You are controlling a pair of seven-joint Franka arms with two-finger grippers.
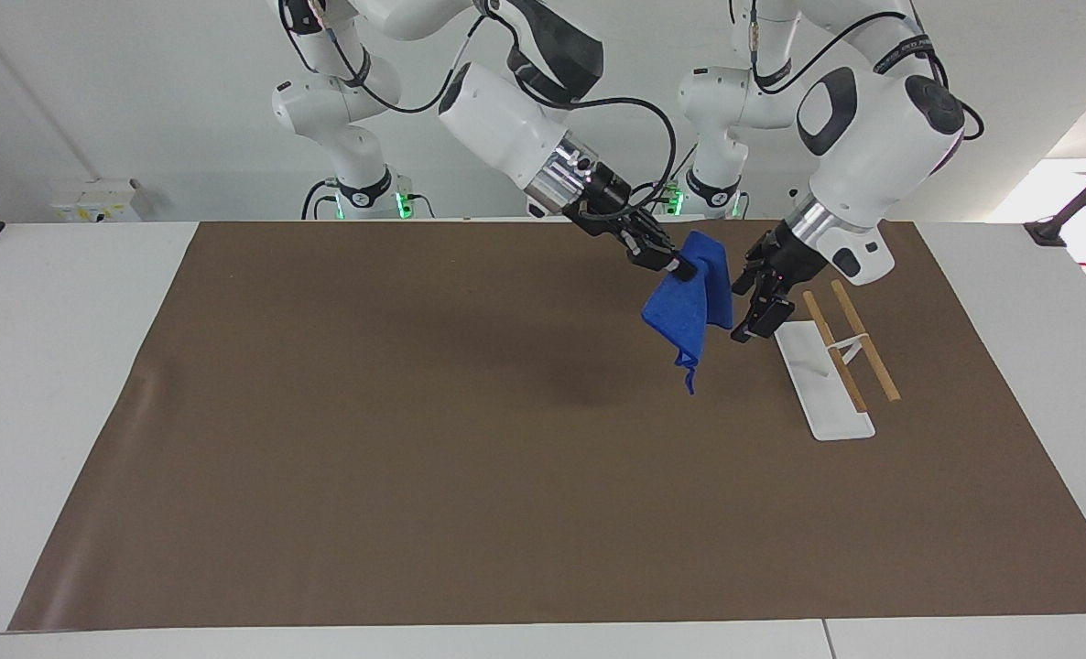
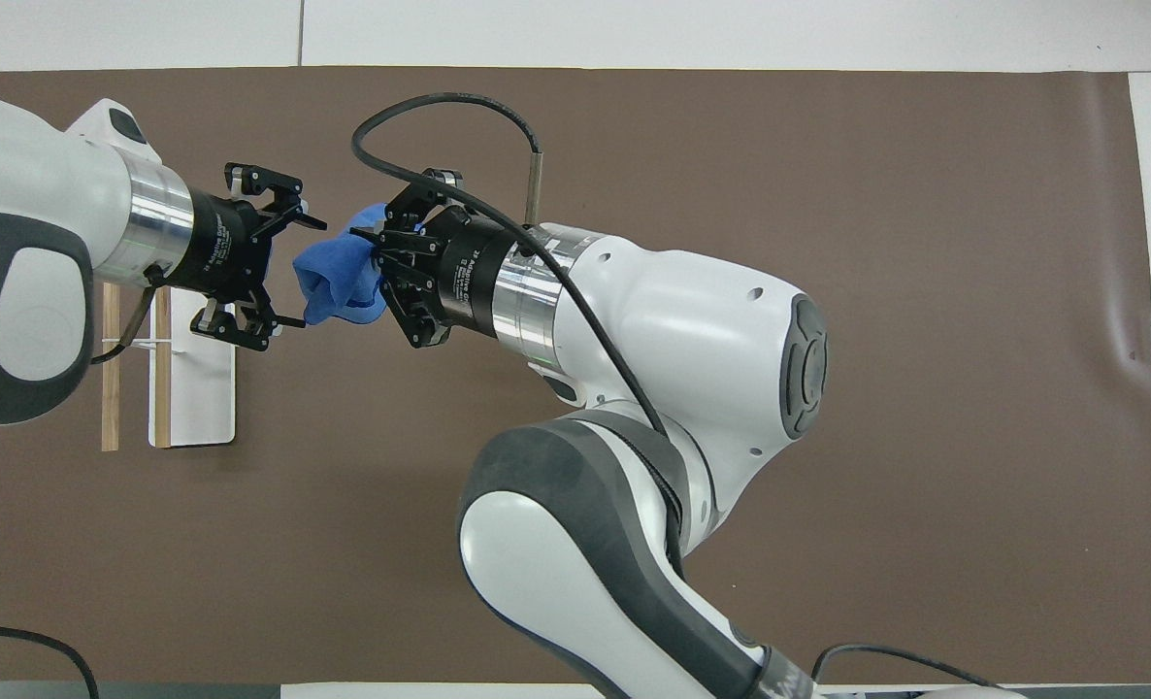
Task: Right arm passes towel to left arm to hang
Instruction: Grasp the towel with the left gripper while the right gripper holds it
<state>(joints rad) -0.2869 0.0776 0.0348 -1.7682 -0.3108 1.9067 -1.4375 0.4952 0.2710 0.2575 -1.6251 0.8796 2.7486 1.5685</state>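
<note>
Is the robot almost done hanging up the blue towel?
Not yet. Done: the right gripper has the towel lifted off the table, shut on its top. In hand: the left gripper is open right beside the towel, ready to take it, but hasn't closed. Left: the handover, then hanging it on the wooden rack, which is bare.
</note>
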